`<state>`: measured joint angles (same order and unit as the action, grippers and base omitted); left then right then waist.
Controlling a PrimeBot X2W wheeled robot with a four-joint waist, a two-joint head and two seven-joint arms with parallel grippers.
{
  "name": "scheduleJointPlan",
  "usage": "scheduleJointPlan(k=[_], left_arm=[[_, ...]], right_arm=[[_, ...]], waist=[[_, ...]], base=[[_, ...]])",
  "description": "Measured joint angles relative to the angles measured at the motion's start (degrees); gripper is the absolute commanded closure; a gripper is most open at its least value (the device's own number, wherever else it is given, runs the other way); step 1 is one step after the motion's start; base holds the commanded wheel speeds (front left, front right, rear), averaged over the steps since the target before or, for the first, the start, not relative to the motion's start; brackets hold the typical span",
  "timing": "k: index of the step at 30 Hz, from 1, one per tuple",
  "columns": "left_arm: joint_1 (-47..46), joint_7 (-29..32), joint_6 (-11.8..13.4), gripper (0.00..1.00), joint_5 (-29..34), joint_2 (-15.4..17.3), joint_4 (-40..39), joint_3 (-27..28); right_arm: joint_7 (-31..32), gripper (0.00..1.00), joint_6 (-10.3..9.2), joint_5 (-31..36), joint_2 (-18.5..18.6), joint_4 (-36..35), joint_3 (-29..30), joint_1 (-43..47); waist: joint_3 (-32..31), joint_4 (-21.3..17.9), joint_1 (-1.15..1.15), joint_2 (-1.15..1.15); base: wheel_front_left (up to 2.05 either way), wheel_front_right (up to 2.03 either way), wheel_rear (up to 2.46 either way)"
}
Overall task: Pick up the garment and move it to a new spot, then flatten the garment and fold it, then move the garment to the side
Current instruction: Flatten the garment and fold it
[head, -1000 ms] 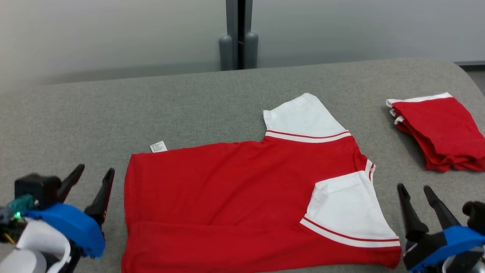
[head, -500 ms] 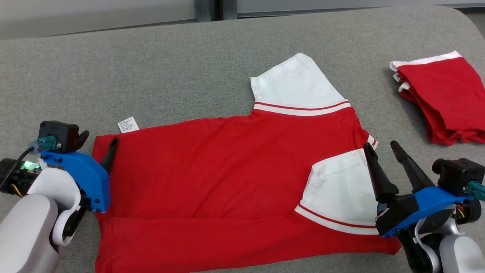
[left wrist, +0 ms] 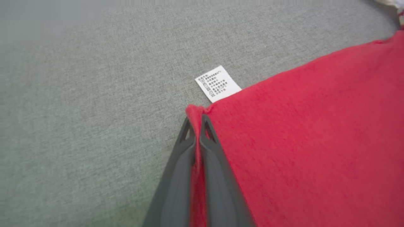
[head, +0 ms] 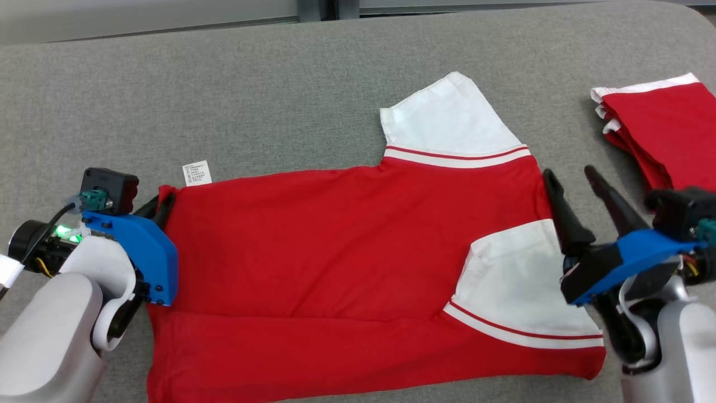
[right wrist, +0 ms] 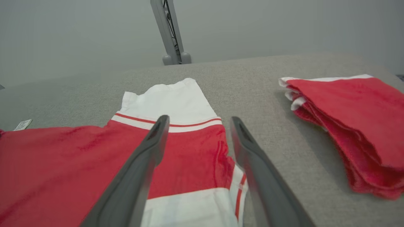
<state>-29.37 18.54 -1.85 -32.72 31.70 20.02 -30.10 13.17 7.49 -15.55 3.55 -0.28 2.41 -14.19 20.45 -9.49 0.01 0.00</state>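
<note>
A red garment (head: 335, 240) with white sleeves lies spread on the grey table (head: 251, 84), partly folded, one white sleeve (head: 447, 120) pointing to the far side and the other (head: 514, 291) laid over the body. My left gripper (head: 162, 201) is shut on the garment's far left corner (left wrist: 197, 126), beside the white care label (left wrist: 217, 83). My right gripper (head: 570, 176) is open above the garment's right edge (right wrist: 221, 151), fingers either side of it, touching nothing.
A stack of folded red and white garments (head: 660, 129) lies at the table's right, close to my right arm; the same stack (right wrist: 347, 126) sits right of the fingers in the right wrist view. A grey post (right wrist: 169, 31) stands beyond the table's far edge.
The head camera tilted down, then shifted slightly. My left gripper came in to the garment's far left corner and shut on it. My right gripper moved forward over the right edge, still open.
</note>
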Motion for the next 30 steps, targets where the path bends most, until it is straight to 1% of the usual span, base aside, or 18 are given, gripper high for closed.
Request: scheduleJointPlan(k=[3, 5, 8, 10, 17, 23, 27, 30], left_arm=[[-0.41, -0.58, -0.02, 1.0, 0.55, -0.2, -1.37, -0.26], [-0.79, -1.16, 0.03, 1.0, 0.68, -0.65, -2.57, -0.45], [-1.65, -2.09, 0.04, 1.0, 1.27, -1.72, -4.57, -0.98], [-1.87, -2.69, 0.03, 1.0, 1.66, -2.65, -5.49, -1.74], [-3.49, -5.24, -0.23, 1.0, 3.09, -6.19, -7.17, -4.08], [-5.09, -6.56, -0.57, 1.0, 3.7, -8.5, -7.16, -5.67], [-5.81, -7.17, -0.7, 1.0, 4.09, -9.04, -6.56, -6.1], [-6.0, -7.62, -0.81, 1.0, 4.12, -9.42, -5.91, -6.38]], right_arm=[[1.91, 0.0, -0.01, 1.01, 1.68, 2.09, 0.84, -5.22], [3.77, 0.0, -0.01, 1.31, 2.49, 4.86, 1.41, -9.57], [6.57, 0.0, -0.01, 3.07, 4.5, 10.9, 1.8, -16.27], [8.29, 0.0, -0.01, 3.22, 4.91, 15.62, 2.52, -20.64], [12.67, 0.0, -0.01, 7.51, 6.82, 30.74, 5.16, -32.11], [16.74, 0.0, 0.0, 11.11, 7.53, 40.35, 8.11, -38.51], [18.73, 0.0, 0.0, 13.6, 7.76, 44.11, 10.01, -41.37], [20.61, 0.0, -0.01, 14.67, 7.48, 46.21, 10.2, -42.71]], waist=[[0.19, 0.9, 0.0, 0.0], [0.44, 1.69, 0.0, 0.0], [1.0, 3.22, 0.0, 0.0], [1.37, 4.54, -0.01, 0.0], [3.05, 9.97, -0.01, 0.0], [5.21, 13.81, -0.01, 0.0], [6.39, 15.36, -0.01, 0.0], [6.68, 15.74, 0.0, 0.0]], base=[[0.0, 0.0, 0.0], [0.0, 0.0, 0.0], [0.0, 0.0, 0.0], [0.0, 0.0, 0.0], [0.0, 0.0, 0.0], [0.0, 0.0, 0.0], [0.0, 0.0, 0.0], [0.0, 0.0, 0.0]])
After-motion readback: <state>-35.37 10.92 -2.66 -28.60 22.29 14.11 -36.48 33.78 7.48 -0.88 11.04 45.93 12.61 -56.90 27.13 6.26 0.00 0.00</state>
